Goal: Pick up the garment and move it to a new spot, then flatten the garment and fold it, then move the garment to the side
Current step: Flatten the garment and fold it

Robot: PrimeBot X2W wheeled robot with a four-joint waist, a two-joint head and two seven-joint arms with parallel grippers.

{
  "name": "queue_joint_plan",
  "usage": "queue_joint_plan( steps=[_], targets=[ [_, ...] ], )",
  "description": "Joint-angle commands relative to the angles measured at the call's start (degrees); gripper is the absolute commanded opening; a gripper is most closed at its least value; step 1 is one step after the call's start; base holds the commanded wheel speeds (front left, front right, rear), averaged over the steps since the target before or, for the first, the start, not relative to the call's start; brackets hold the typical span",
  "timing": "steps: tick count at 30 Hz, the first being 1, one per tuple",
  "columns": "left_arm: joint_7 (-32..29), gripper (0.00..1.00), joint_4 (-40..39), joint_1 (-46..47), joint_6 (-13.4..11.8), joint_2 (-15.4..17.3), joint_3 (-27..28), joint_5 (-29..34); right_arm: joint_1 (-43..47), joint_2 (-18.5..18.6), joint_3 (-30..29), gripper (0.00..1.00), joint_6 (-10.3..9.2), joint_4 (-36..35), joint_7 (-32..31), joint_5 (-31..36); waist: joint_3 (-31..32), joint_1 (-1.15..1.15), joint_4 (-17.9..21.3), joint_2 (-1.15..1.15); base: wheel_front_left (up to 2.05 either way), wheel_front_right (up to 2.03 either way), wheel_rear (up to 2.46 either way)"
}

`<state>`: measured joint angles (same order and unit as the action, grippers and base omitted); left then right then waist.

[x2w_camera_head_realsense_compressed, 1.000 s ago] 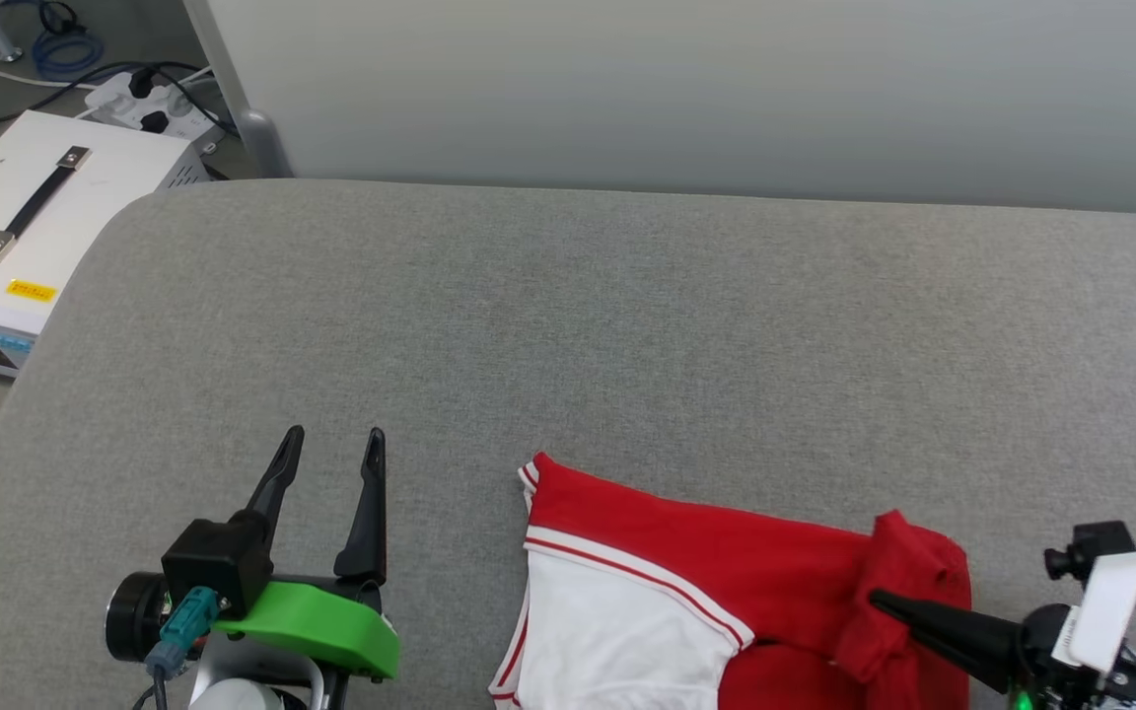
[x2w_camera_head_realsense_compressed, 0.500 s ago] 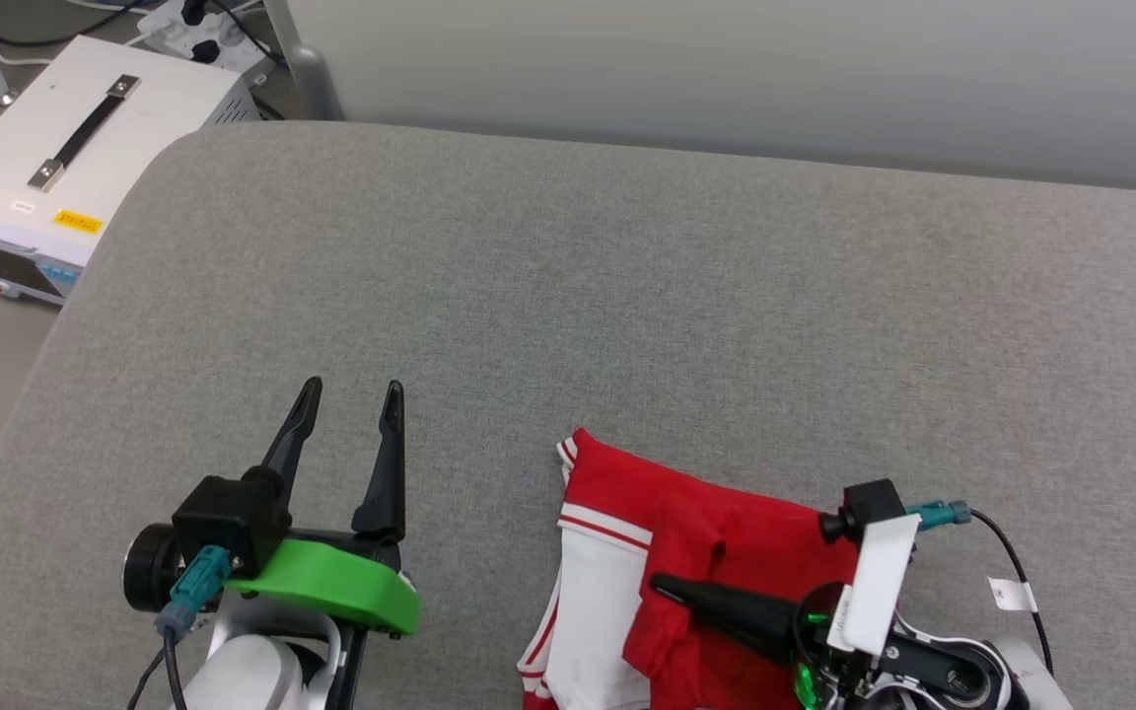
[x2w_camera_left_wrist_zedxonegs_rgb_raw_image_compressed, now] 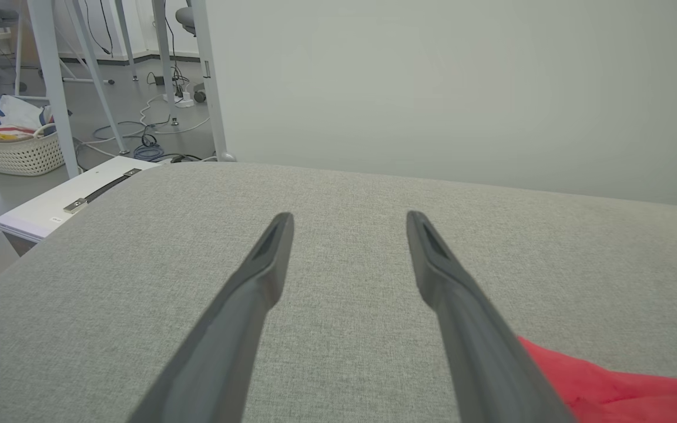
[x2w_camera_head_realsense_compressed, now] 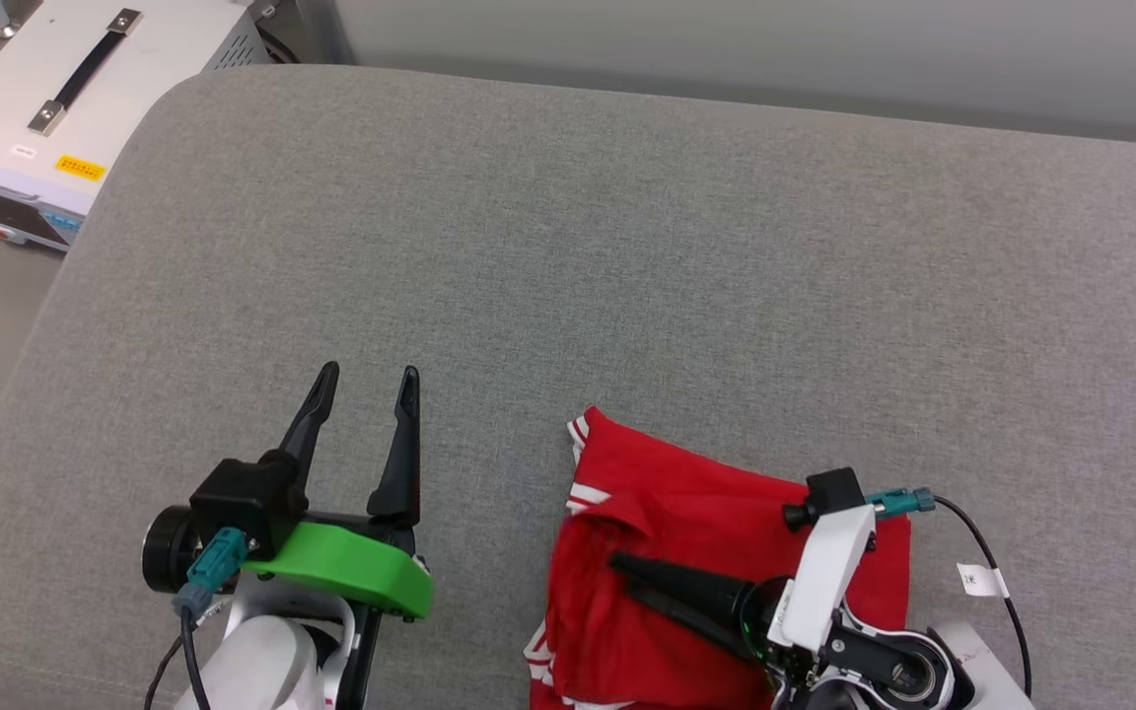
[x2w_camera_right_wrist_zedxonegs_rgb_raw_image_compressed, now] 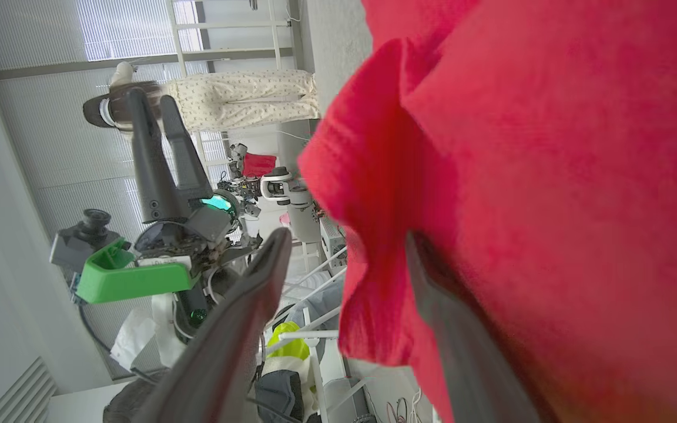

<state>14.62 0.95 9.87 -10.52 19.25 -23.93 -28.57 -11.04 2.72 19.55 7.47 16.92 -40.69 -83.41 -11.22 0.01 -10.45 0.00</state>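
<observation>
Lying bunched at the near edge of the grey fabric-covered desk [x2w_camera_head_realsense_compressed: 627, 247]: the red garment [x2w_camera_head_realsense_compressed: 686, 513], striped white trim showing at its far-left corner. Reaching leftward across it, the right hand [x2w_camera_head_realsense_compressed: 619, 575], fingers parted, a red fold loose between them. Poised to the garment's left, apart from it, the left hand [x2w_camera_head_realsense_compressed: 369, 378], fingers spread wide, gripping nothing. Beyond the desk's far-left corner, a white box [x2w_camera_head_realsense_compressed: 55, 89] with a black handle.

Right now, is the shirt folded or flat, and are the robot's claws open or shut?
garment: folded over on itself, rumpled, lying on the grey cushion.
left gripper: open, empty, above bare cushion beside the garment.
right gripper: open, fingers lying against the red cloth.
</observation>
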Motion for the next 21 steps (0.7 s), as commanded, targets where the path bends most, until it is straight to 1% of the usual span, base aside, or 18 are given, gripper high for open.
queue_joint_plan(
  steps=[1, 4, 6, 8, 10, 14, 17, 19, 21],
  targets=[
    [0.33, 1.00, 0.23, 0.93, 0.43, -0.44, 0.27, 0.60, -1.23, 0.17, 0.31, 1.00, 0.02, -1.03, 0.67, 0.40, 0.42, -0.01, 0.39, 0.00, 0.00, 0.00, 0.00],
    [0.35, 1.00, 0.53, 0.74, 0.68, -0.59, 0.49, 0.93, -1.48, 0.73, 0.85, 1.00, 0.02, -4.60, 2.42, 1.84, 1.14, -0.01, 0.87, 0.00, 0.00, 0.00, 0.00],
    [0.36, 1.00, 0.63, 0.48, 0.72, -0.65, 0.61, 1.13, -1.59, 1.77, 1.16, 1.00, 0.02, -7.68, 5.16, 4.39, 1.76, -0.01, 1.20, 0.00, 0.00, 0.00, 0.00],
    [0.36, 1.00, 0.67, 0.16, 0.72, -0.62, 0.73, 1.33, -1.54, 3.42, 1.27, 1.00, 0.02, -10.17, 9.28, 8.59, 2.38, -0.01, 1.58, 0.00, 0.00, 0.00, 0.00],
    [0.37, 1.00, 0.74, -0.14, 0.69, -0.59, 0.83, 1.49, -1.37, 5.23, 0.97, 1.00, 0.02, -11.47, 14.37, 13.83, 3.00, -0.01, 1.99, 0.00, 0.00, 0.00, 0.00],
    [0.37, 1.00, 0.72, -0.87, 0.31, -0.49, 1.13, 1.70, -0.48, 8.15, -1.70, 1.00, 0.02, -11.80, 24.24, 24.32, 4.13, -0.01, 2.92, 0.00, 0.00, 0.00, 0.00],
    [0.37, 1.00, 0.80, -1.62, -0.10, -0.37, 1.49, 1.81, 0.67, 9.87, -5.82, 1.00, 0.02, -10.94, 30.94, 33.63, 5.13, -0.01, 3.87, 0.00, 0.00, 0.00, 0.00],
    [0.37, 1.00, 0.86, -2.15, -0.39, -0.33, 1.67, 1.85, 1.67, 10.50, -9.14, 1.00, 0.02, -10.53, 34.47, 40.25, 5.74, -0.01, 4.48, 0.00, 0.00, 0.00, 0.00],
    [0.37, 1.00, 1.14, -2.63, -0.50, -0.20, 1.92, 1.79, 2.68, 10.39, -12.67, 1.00, 0.02, -10.87, 37.59, 46.37, 6.34, -0.01, 5.16, 0.00, 0.00, 0.00, 0.00]
  ],
)
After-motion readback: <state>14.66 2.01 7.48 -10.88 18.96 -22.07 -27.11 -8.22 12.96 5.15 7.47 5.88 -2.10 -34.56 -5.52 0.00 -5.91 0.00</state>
